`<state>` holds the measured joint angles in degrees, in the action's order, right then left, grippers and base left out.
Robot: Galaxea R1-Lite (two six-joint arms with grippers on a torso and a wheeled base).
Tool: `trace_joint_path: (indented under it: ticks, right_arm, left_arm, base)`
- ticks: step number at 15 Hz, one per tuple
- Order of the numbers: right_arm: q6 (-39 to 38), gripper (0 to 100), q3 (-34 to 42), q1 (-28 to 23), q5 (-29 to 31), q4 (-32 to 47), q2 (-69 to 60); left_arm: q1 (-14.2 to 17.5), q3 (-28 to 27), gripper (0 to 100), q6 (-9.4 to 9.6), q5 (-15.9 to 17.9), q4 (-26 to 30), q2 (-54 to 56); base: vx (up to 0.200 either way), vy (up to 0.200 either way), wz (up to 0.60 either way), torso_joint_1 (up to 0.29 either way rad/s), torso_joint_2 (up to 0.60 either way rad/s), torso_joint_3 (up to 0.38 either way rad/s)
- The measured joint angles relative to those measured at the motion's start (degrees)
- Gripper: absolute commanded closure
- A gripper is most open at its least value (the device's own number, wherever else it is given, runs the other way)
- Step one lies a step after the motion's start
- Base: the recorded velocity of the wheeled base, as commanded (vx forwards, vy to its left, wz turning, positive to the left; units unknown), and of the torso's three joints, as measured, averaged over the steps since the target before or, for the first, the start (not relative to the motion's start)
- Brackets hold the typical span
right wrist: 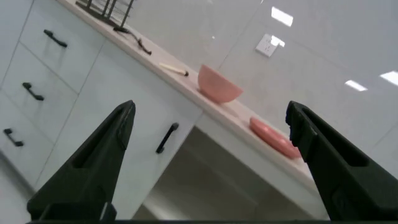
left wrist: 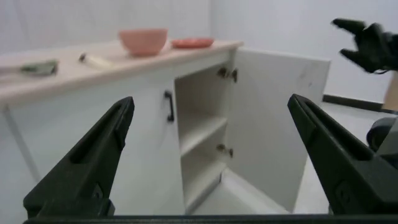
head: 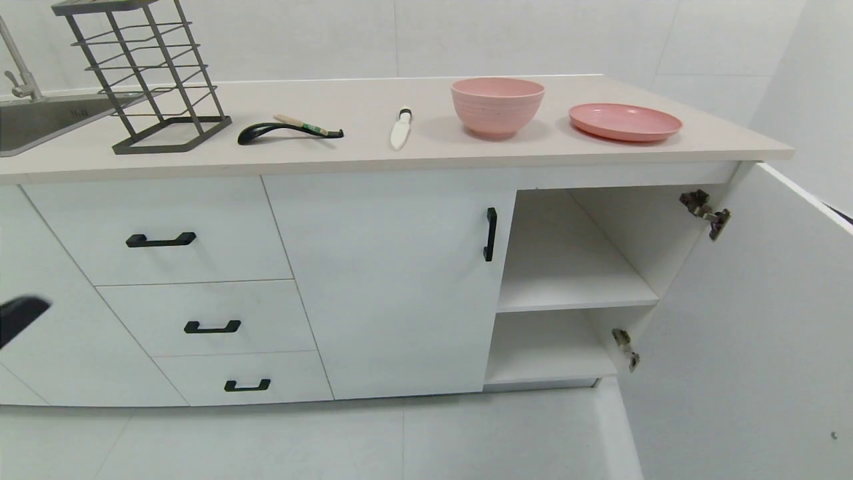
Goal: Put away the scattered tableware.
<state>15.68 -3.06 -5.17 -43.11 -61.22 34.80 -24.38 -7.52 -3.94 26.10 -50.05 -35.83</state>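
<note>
One pink bowl [head: 497, 107], one pink plate [head: 624, 121], one black spoon [head: 266, 127] and one white knife [head: 401, 129] are sitting on the countertop [head: 360, 152]. The left gripper [left wrist: 211, 102] and right gripper [right wrist: 210, 107] are both holding their jaws wide open.

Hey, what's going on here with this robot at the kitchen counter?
Nothing is being handled yet. The left gripper and right gripper are both open and hold nothing, short of the white cabinet. On the beige countertop sit a pink bowl, a flat pink plate, a small white utensil with a black end, and a curved black spoon with a light wooden utensil by it, near a dark wire rack. The right cabinet door stands open.
</note>
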Motion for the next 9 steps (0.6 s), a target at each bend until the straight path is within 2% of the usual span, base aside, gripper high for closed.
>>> trace_joint_path:
  ticks: [1, 3, 5, 7, 8, 9]
  right_arm:
    - [0.0, 0, 0.9, -0.1, 0.0, 3.2, -2.7]
    - [-0.1, 0, 2.1, 0.0, 0.0, 10.0, -9.1]
    - [-0.1, 0, 2.7, 0.1, 0.0, 19.5, -16.2]
    - [-0.5, 0, 2.9, 0.2, 1.2, 28.7, -23.0]
    - [-1.7, 0, 3.0, 0.2, 3.6, 33.9, -25.4]
    - [-2.5, 0, 3.0, 0.2, 7.0, 40.1, -26.8]
  left_arm:
    - [2.9, 0.4, 0, -0.79, -0.2, 8.8, 7.7]
    - [7.4, 1.4, 0, -2.22, -2.2, 20.1, 20.2]
    - [11.5, 4.8, 0, -2.62, -8.8, 30.7, 26.4]
    - [13.0, 6.7, 0, -0.46, -14.3, 38.1, 28.9]
    - [13.3, 7.2, 0, 0.96, -16.0, 42.8, 29.6]
    - [13.8, 7.3, 0, 1.43, -16.9, 46.5, 30.0]
  base:
    - [0.000, 0.000, 0.00, 0.000, 0.00, 0.000]
    - [0.000, 0.000, 0.00, 0.000, 0.00, 0.000]
    - [0.000, 0.000, 0.00, 0.000, 0.00, 0.000]
    - [0.000, 0.000, 0.00, 0.000, 0.00, 0.000]
    - [0.000, 0.000, 0.00, 0.000, 0.00, 0.000]
    - [0.000, 0.000, 0.00, 0.000, 0.00, 0.000]
